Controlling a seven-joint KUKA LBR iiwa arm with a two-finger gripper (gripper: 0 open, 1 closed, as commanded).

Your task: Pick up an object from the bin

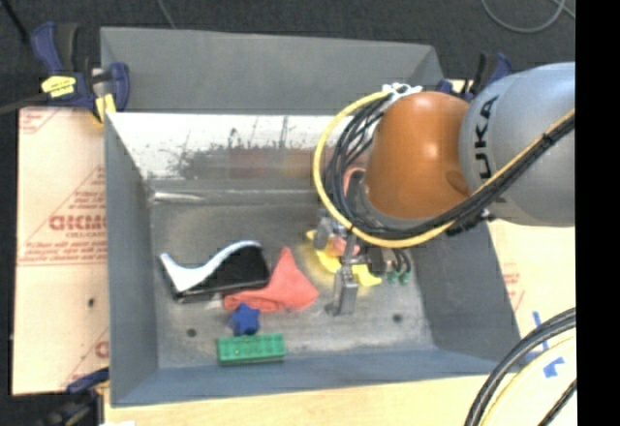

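Jaw spread can't be told. The grey bin holds a black-and-white shoe, a pink cloth, a blue piece and a green brick. The arm reaches in from the right and the gripper points down over a yellow thing right of the cloth. It is half hidden, so its long axis can't be read.

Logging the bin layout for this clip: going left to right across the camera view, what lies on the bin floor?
Black-and-white thing → pink cloth → gripper. Left out, since their places overlap these: green brick, blue piece, yellow thing.
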